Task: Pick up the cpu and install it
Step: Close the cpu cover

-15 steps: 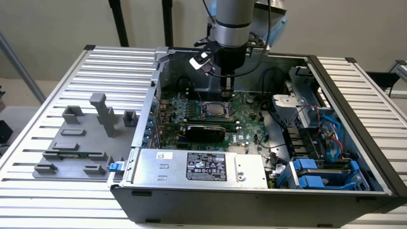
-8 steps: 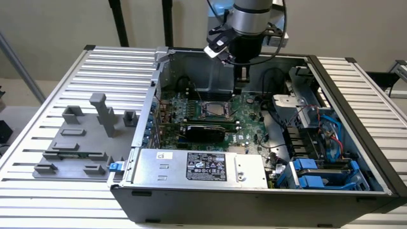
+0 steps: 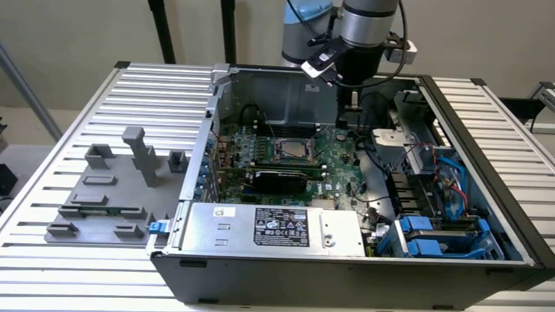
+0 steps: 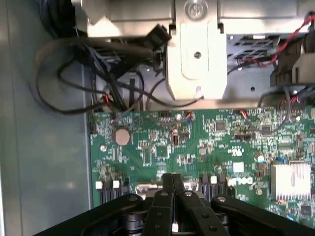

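While the case [image 3: 485,195] lies on its side with the panel off, the board [image 3: 334,162] faces up, presumably so the claw [image 3: 353,104] can reach it from above. The claw hangs inside the case over the board's far edge. Its fingertips [image 4: 167,184] are pressed together and nothing shows between them.

Cpu [image 3: 292,151]: a silvery square sitting within the socket frame [image 3: 271,151]. It is off to the claw's side, toward the exterior view's left, lower down and nearer the case front. Judged to be seated there, apart from the claw. Whether the frame is latched cannot be told.

Directly beneath the claw, in the wrist view: green board, a round coin cell [image 4: 121,136], a finned heatsink [image 4: 291,181] off to one side, and beyond the tips a loose bundle of cables [image 4: 93,73], probably pushed aside to keep the board clear.

Power supply [image 3: 208,227]: farther from the claw than the cpu, at the case front. It carries a black label [image 3: 282,227] with white print and a small white sticker [image 3: 227,212]; none of it is legible. Most board silkscreen is likewise unreadable.

Grey fixture [image 3: 95,195]: on the table [image 3: 61,273], well apart from the claw toward the exterior view's left. Likely a parts stand.
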{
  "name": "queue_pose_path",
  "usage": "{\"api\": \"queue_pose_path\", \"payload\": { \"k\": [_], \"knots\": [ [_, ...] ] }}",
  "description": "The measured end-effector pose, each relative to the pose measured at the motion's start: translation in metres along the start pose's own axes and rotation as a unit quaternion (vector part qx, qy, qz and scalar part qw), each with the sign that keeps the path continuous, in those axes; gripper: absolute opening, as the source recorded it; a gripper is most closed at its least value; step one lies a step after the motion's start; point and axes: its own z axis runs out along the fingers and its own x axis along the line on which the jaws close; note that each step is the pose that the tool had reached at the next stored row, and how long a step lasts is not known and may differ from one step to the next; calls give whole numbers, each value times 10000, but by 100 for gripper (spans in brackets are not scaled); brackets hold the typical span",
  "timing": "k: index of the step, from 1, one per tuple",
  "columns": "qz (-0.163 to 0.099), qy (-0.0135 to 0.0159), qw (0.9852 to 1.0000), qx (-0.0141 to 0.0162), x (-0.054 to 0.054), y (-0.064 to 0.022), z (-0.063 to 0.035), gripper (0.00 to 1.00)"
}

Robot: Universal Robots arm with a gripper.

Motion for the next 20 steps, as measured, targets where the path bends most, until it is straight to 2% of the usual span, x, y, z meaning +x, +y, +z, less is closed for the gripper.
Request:
{"api": "queue_pose_path", "payload": {
  "k": [4, 10, 13, 14, 15, 20],
  "knots": [
    [-16, -1, 10000, 0, 3, 41, 71, 11],
    [-67, 1, 10000, -1, -2, 38, 180, 11],
    [-102, 2, 9999, 8, -6, -2, 218, 11],
    [-108, -1, 9999, 30, -7, -20, 220, 11],
    [-112, -3, 9999, 75, -8, -34, 220, 11],
    [-132, -19, 9991, 412, -11, -85, 219, 11]
  ]
}}
